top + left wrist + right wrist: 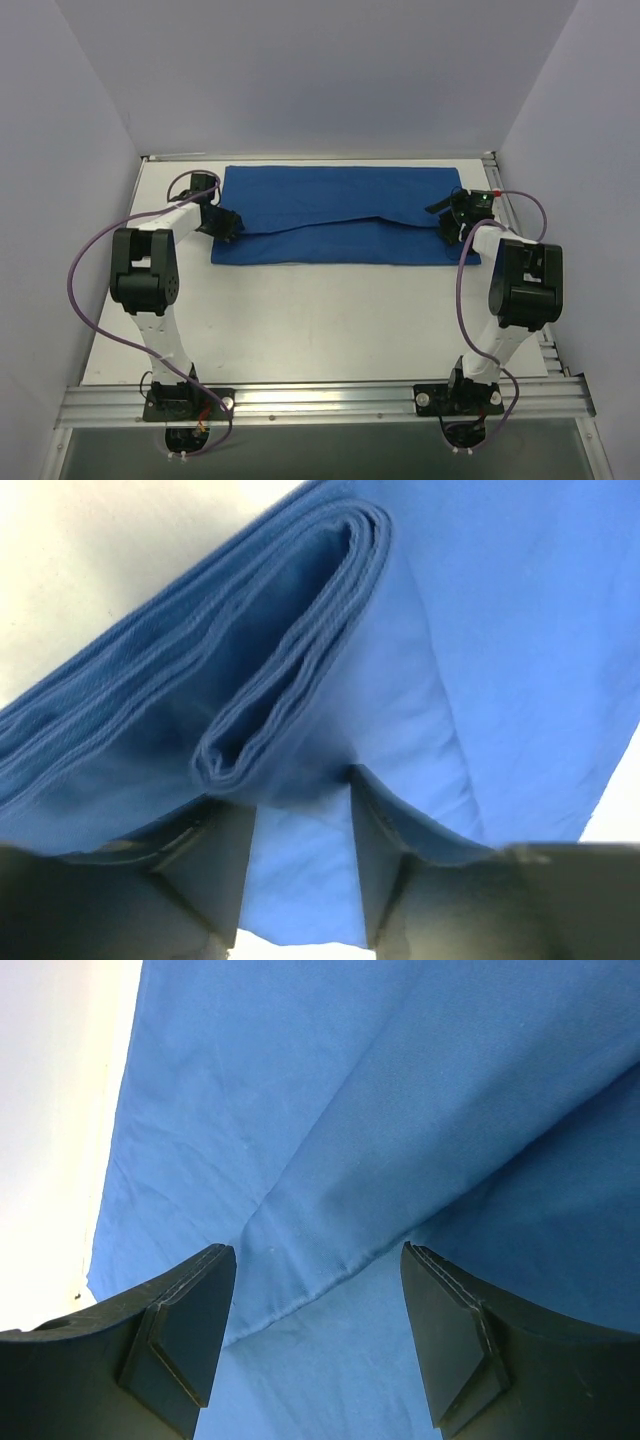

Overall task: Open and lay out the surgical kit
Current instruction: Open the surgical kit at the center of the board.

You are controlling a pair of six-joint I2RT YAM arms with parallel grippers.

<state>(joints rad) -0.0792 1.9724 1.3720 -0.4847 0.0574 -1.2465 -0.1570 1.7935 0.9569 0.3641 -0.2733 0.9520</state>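
Surgical kit [340,205]: blue cloth wrap lying as a long folded strip on the counter [300,320]. It is stretched btwn the two sets of jaws, w/ L jaws at one short end and R jaws at the other. A slanted fold edge [330,228] crosses the strip btwn them. Only cloth shows; anything inside the folds is covered.

L jaws: in the wrist view the fingers [385,890] stand part-way apart, low over the wrap. A stacked fold [290,680] of several layers ends in a loop just beyond the fingertips. Lighter cloth fills the gap btwn the fingers. Can't tell whether the pads pinch that cloth or only straddle it, as the inner faces are in shadow and the finger bases are cut off at the frame bottom. In the overhead view the L jaws are too small and dark to judge.

R jaws: fingers [180,1350] wide apart, released, nothing clamped. Flat cloth lies beneath and beyond them, and a hem edge [300,1300] crosses the gap. Off to one side of the R jaws the cloth ends and pale counter shows. Can't tell whether the tips touch the cloth.
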